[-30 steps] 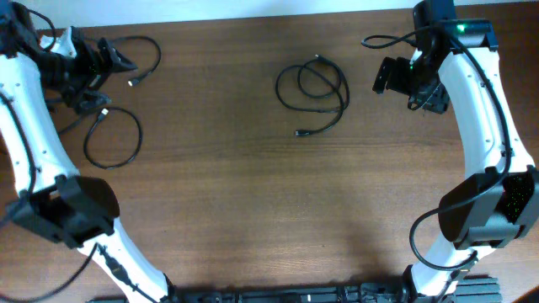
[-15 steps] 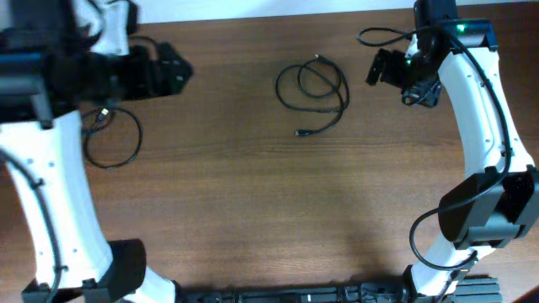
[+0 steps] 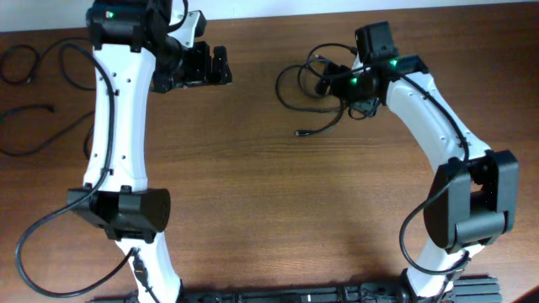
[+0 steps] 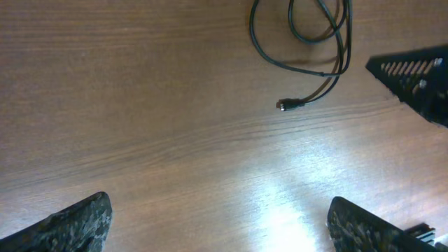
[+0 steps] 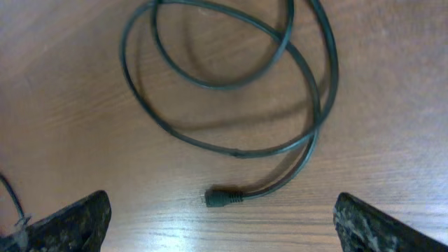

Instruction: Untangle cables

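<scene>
A black cable (image 3: 320, 129) lies coiled at the top middle of the wooden table, its plug end pointing down-left. My right gripper (image 3: 333, 80) is open and hovers over the coil. In the right wrist view the loops (image 5: 231, 84) and the plug (image 5: 213, 198) lie between and ahead of the open fingers (image 5: 222, 213), which hold nothing. My left gripper (image 3: 215, 66) is open and empty, left of the coil. Its view shows the coil (image 4: 308, 42) and plug (image 4: 283, 105) far ahead of the fingers (image 4: 220, 213).
More black cables (image 3: 25, 109) lie spread at the far left edge of the table. Part of the right gripper (image 4: 413, 77) shows at the right of the left wrist view. The table's back edge runs just above both grippers.
The left arm has swung from the far-left cables rightward to the top middle-left. The right gripper has moved left from the top right until it is over the coiled cable.
</scene>
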`<control>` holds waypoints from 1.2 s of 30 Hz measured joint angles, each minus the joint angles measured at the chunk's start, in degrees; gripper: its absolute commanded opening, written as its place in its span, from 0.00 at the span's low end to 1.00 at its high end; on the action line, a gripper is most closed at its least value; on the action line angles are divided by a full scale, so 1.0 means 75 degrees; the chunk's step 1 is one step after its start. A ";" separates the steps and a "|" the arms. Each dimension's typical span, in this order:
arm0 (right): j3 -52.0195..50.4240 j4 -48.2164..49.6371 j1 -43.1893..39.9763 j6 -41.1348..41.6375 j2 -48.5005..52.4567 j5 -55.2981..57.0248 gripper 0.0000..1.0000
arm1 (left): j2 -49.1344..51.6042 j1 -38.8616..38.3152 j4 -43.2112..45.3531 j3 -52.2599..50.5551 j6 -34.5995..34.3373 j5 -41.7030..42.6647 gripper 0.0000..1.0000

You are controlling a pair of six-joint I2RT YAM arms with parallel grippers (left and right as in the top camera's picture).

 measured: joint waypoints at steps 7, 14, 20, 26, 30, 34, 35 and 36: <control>-0.1303 0.1851 0.0259 0.1142 0.0003 0.0125 0.69 | 0.0417 0.0000 0.0105 0.0000 0.0000 0.0000 0.99; -0.1306 0.2279 0.0493 0.1932 0.0425 0.0501 0.99 | 0.0417 0.0000 0.0160 0.0000 0.0000 0.0000 0.99; -0.1311 0.2299 0.0746 0.2127 0.0519 0.0539 1.00 | 0.0417 0.0000 0.0341 0.0000 0.0000 0.0000 0.99; -0.1309 0.2387 0.0746 0.2244 0.0618 0.1443 0.76 | 0.0417 0.0000 0.0396 0.0000 0.0000 0.0000 0.99; -0.1311 0.2774 0.0746 0.2363 0.0956 0.1513 0.53 | 0.0417 0.0000 0.0417 0.0000 0.0000 0.0000 0.99; -0.1317 0.2911 0.0743 0.2425 0.1052 0.1317 0.04 | 0.0417 0.0000 0.0417 0.0000 0.0000 0.0000 0.99; -0.1317 0.2932 0.0743 0.2430 0.1052 0.1198 0.04 | 0.0417 0.0000 0.0417 0.0000 0.0000 0.0000 0.99; -0.1314 0.2938 0.0740 0.2221 0.1052 0.0924 0.04 | 0.0417 0.0000 0.0417 0.0000 0.0000 0.0000 0.99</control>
